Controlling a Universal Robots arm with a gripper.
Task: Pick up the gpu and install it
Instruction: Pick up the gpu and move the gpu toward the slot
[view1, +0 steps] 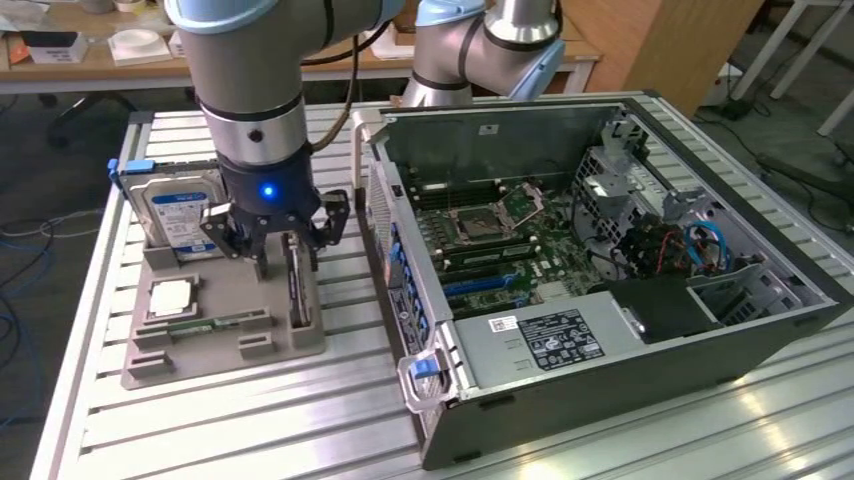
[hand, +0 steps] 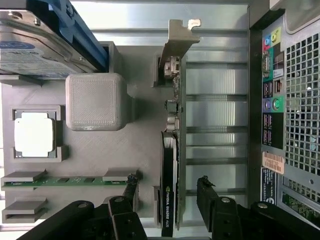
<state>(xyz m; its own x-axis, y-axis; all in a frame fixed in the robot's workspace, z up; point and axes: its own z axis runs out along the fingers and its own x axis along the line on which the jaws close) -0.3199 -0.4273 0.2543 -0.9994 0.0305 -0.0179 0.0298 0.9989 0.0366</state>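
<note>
Exterior view: computer case (view1: 601, 260) just beside gray parts tray (view1: 214, 352).
On the tray: hard drive (view1: 180, 210) upright at one end; gpu (view1: 299, 296) on edge in the slot along the case-side edge; gripper (view1: 286, 268) low over it, jaws apart, fingers (hand: 206, 195) either side, clear of the card; processor chip (view1: 171, 297) flat and memory stick (view1: 214, 324) on edge on the tray's opposite side.

Ribbed aluminium counter (view1: 200, 425), 2 units:
- Exterior view's left: grey moulded plastic tray (view1: 220, 362).
- Exterior view's right, just beside it: open black metal computer case (view1: 641, 350).

In the tray:
- Far end: blue-labelled silver hard drive (view1: 180, 210), upright.
- Nearer: square silver processor chip (view1: 171, 297), then small green memory stick (view1: 214, 323).
- Case side: thin green-and-black gpu (view1: 299, 295), on edge.

Black 2-fingered pincer (view1: 287, 262) straddles the gpu, 1 finger each side, apart from it.
</note>
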